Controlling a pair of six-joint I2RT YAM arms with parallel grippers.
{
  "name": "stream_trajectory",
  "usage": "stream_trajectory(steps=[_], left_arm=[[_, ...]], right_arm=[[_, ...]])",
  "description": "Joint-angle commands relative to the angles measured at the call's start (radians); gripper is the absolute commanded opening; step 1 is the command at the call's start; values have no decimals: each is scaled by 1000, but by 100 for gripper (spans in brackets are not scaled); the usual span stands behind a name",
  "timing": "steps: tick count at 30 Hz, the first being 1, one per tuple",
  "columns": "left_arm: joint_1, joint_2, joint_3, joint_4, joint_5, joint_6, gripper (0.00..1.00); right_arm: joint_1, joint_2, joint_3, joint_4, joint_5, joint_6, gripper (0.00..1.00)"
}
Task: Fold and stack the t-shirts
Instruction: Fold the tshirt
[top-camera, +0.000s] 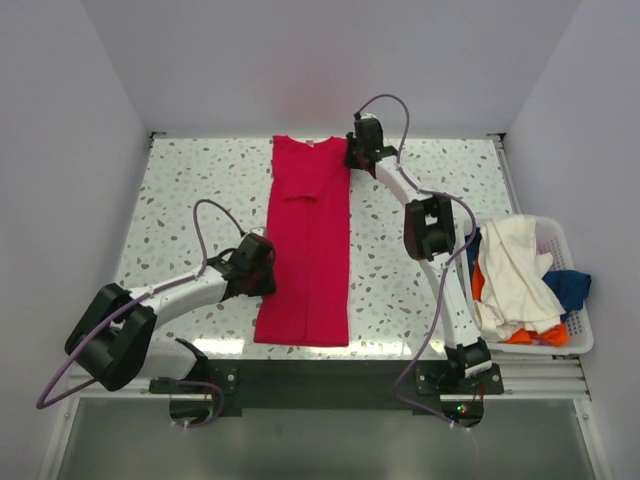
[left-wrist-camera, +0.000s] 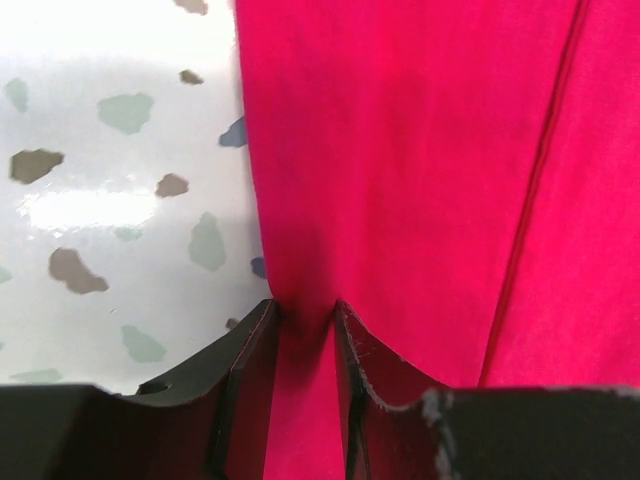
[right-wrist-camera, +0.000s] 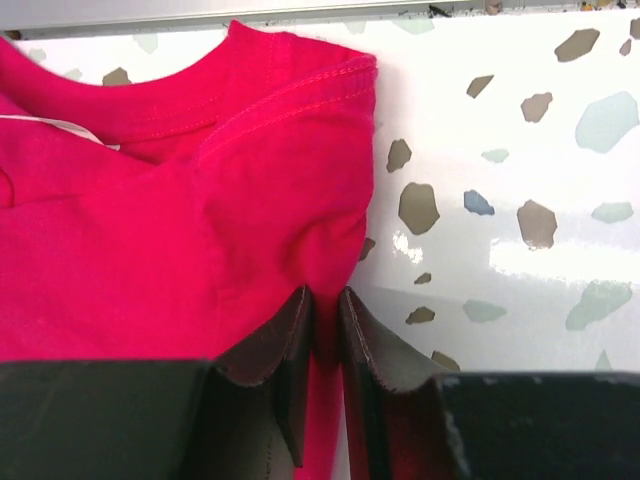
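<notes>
Pinching, left gripper (left-wrist-camera: 305, 312): jaws narrowed onto the left edge of the crimson-red t-shirt (left-wrist-camera: 420, 170), cloth between them, toward its near half.
Right gripper (right-wrist-camera: 325, 296): jaws narrowed onto the shoulder edge beside the collar, at the far end.
Done: shirt lies on the table (top-camera: 180, 200) as a long narrow strip, sides folded in.
Left: crosswise folds; cream-white t-shirt (top-camera: 515, 265), dark blue t-shirt (top-camera: 572, 285) and orange t-shirt (top-camera: 535, 335) heaped in the basket (top-camera: 575, 345); no stack.
Arms: left reaches low, sideways; right stretches far forward.

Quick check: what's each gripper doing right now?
Left gripper: jaws closed on the red t-shirt, at its side edge.
Right gripper: jaws closed on the same shirt's edge, near the collar.
</notes>
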Motion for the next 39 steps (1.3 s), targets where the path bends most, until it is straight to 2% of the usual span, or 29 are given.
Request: stream_trajectory(steps=[1,5,9,10,13,16,19,22,23,24,25,26,28,29,35,39], left_arm=[[-14,86,-1,-8,60,-18,34],[-14,122,19,21,83,-22,34],[-12,112,22,15,90,-19,36],[-12,89,27,7,94,-19,37],[-11,22,43,-53,65,-15,44],[-11,-37,62,-131,17,2,51],[-11,-78,56,-180,-9,4,54],[-12,-114,21,-194,-2,-11,54],[-11,-121,-5,-183,11,-21,54],[-11,-138,-18,-177,32,-25,53],[-11,-147,-32,-173,43,-30,52],[-11,-157,-59,-165,55,-42,52],[-11,-184,-84,-163,80,-53,50],[-12,-195,-108,-160,90,-74,50],[-12,-262,-179,-163,166,-163,47],[-14,-273,-216,-185,207,-200,45]], right_arm=[[-15,40,69,-23,20,4,22],[-25,26,68,-3,2,-5,24],[-25,-36,19,11,-18,-16,46],[-25,-49,13,8,-24,-16,58],[-27,-111,11,-24,-33,-14,73],[-27,-199,-16,-79,-66,4,78],[-25,-349,-162,-106,-85,53,77],[-25,-502,-442,-89,-108,124,74],[-21,-618,-610,-63,-116,136,72],[-16,-671,-698,-52,-121,171,70],[-10,-734,-786,-37,-133,182,67],[1,-835,-948,-15,-136,190,62],[48,-940,-1094,-11,-109,219,61],[68,-1033,-1224,-9,-98,226,61],[222,-1289,-1617,-40,-107,338,52],[307,-1420,-1727,-93,-148,416,47]])
